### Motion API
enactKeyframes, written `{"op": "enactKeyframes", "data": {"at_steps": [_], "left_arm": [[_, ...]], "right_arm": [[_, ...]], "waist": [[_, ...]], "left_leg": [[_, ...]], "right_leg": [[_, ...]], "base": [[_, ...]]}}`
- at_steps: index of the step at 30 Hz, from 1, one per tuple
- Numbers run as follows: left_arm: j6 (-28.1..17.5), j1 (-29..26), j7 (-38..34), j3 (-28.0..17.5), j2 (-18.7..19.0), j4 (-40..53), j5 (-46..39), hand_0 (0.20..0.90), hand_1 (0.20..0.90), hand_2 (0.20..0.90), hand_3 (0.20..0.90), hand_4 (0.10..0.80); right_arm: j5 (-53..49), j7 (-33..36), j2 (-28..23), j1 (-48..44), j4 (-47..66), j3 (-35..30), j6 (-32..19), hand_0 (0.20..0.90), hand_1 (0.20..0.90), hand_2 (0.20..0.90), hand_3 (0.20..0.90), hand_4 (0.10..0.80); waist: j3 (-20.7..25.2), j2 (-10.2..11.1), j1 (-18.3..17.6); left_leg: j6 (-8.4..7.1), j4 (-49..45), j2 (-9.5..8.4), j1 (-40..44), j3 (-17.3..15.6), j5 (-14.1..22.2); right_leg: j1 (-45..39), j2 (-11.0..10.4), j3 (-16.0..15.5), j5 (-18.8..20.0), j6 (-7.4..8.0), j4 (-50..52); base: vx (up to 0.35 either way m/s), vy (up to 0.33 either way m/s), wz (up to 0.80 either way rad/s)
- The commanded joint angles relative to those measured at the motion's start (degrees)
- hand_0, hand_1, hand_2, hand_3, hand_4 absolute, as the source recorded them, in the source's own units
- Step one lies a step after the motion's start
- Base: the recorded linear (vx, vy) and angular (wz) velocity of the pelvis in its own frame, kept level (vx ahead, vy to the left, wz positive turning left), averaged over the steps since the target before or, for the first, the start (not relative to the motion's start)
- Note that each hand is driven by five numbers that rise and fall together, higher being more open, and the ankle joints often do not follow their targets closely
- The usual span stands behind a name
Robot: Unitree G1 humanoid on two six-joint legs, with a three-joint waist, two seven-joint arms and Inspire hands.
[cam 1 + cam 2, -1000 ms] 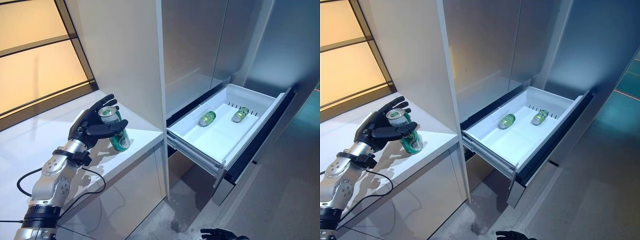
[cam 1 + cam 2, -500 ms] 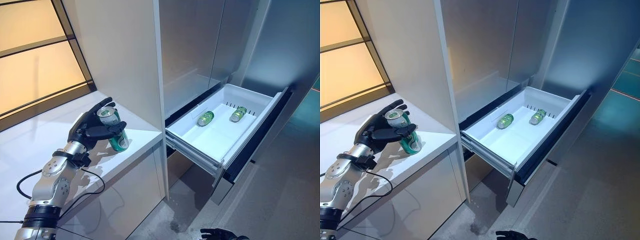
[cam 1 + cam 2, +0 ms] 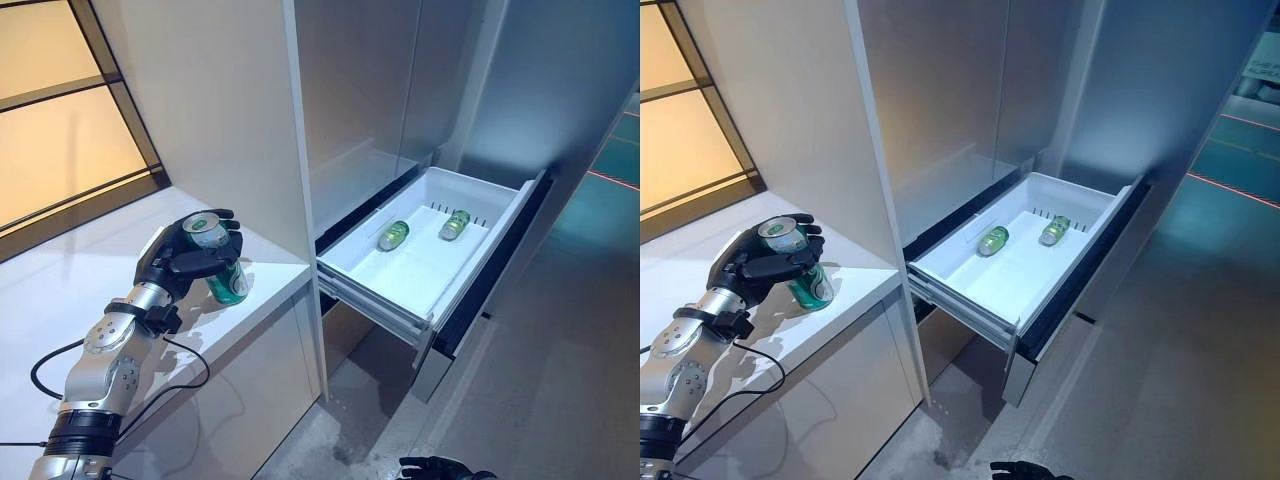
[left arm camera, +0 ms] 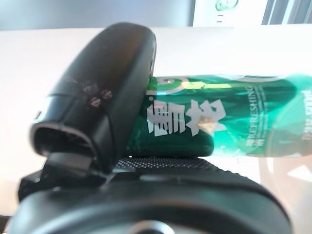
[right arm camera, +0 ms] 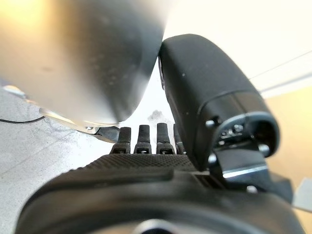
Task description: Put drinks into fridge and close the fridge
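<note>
My left hand (image 3: 172, 264) is shut on a green can (image 3: 227, 281), standing upright on the white counter (image 3: 60, 300), thumb across its side. The left wrist view shows the can (image 4: 234, 122) reaching past the thumb (image 4: 105, 92). The fridge's white drawer (image 3: 375, 300) stands pulled open to the right, with a green can (image 3: 393, 235) and another green can (image 3: 453, 224) lying in its far part. My right hand (image 3: 440, 467) hangs low over the floor, open and empty; its thumb (image 5: 209, 97) shows in the right wrist view.
A tall white cabinet panel (image 3: 210, 100) rises between the counter and the fridge. The fridge's grey upper doors (image 3: 370, 80) are shut. An amber window (image 3: 60, 120) lies behind the counter. Grey floor (image 3: 560, 400) spreads in front of the drawer.
My left hand's fingers have curled round the can's top, where they were spread before. The whole picture has shifted left as the camera turned.
</note>
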State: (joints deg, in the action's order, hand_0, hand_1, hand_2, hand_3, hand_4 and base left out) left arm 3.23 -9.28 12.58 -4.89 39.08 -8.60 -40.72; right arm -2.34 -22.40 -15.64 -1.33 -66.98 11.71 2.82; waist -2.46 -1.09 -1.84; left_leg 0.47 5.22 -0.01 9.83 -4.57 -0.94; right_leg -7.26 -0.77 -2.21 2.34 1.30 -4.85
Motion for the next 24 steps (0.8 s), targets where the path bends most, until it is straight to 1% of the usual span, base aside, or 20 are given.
{"op": "enactKeyframes", "data": {"at_steps": [1,7,13,16,18,24], "left_arm": [[-8.6,-10.1,-1.2,-4.0,1.0,1.5,-1.4,0.3,0.3,0.3,0.2,0.1],[-11.0,-9.8,-2.8,-4.4,-0.2,5.2,-3.1,0.3,0.3,0.3,0.2,0.1],[-12.6,-10.5,-1.4,-3.9,-1.4,9.3,-6.6,0.3,0.3,0.3,0.2,0.1],[-13.4,-10.9,0.3,-3.4,-2.0,13.1,-10.5,0.3,0.3,0.3,0.2,0.1],[-14.0,-11.3,1.4,-2.8,-2.5,15.8,-12.9,0.3,0.3,0.3,0.2,0.1],[-15.6,-12.7,3.7,-0.7,-3.8,21.1,-18.6,0.3,0.3,0.3,0.2,0.1]], "right_arm": [[2.2,-2.1,-2.7,1.1,-2.7,3.5,-0.8,0.9,0.9,0.9,0.9,0.8],[1.7,-1.3,-2.1,2.1,-2.1,3.0,-1.2,0.9,0.9,0.9,0.9,0.8],[1.2,-0.9,-2.0,1.9,-0.7,2.9,-0.3,0.9,0.9,0.9,0.9,0.8],[-1.8,-0.8,-2.1,1.7,1.5,2.8,-0.6,0.9,0.9,0.9,0.9,0.8],[-4.6,-0.5,-2.2,1.4,5.1,2.4,-0.5,0.9,0.9,0.9,0.9,0.8],[-7.4,1.5,-2.6,0.3,19.1,4.1,-3.2,0.9,0.9,0.9,0.9,0.8]], "waist": [[0.2,-0.3,-0.9],[0.3,0.3,-0.7],[0.8,0.4,-0.6],[0.8,0.5,-0.5],[0.8,0.4,-0.6],[1.1,0.3,-0.9]], "left_leg": [[1.39,-1.5,-1.92,0.8,-0.4,6.1],[1.43,-1.5,-1.85,0.5,-0.4,6.1],[1.19,-1.2,-1.81,0.1,-0.3,5.9],[1.11,-1.2,-1.78,-0.1,-0.1,5.8],[1.06,-1.2,-1.78,-0.2,0.1,5.7],[1.04,-1.1,-1.95,-0.4,0.7,5.6]], "right_leg": [[0.3,2.2,1.7,-8.6,2.33,6.5],[0.5,2.0,1.6,-8.4,2.31,6.2],[0.9,2.1,1.5,-8.2,2.22,6.1],[1.2,2.2,1.4,-8.2,2.15,6.2],[1.5,2.2,1.4,-8.2,2.05,6.4],[1.6,2.2,1.3,-8.1,1.8,6.3]], "base": [[0.013,-0.029,-0.13],[0.002,-0.011,-0.08],[0.0,0.0,0.0],[-0.023,-0.007,0.0],[-0.034,-0.006,0.0],[0.0,0.0,0.0]]}}
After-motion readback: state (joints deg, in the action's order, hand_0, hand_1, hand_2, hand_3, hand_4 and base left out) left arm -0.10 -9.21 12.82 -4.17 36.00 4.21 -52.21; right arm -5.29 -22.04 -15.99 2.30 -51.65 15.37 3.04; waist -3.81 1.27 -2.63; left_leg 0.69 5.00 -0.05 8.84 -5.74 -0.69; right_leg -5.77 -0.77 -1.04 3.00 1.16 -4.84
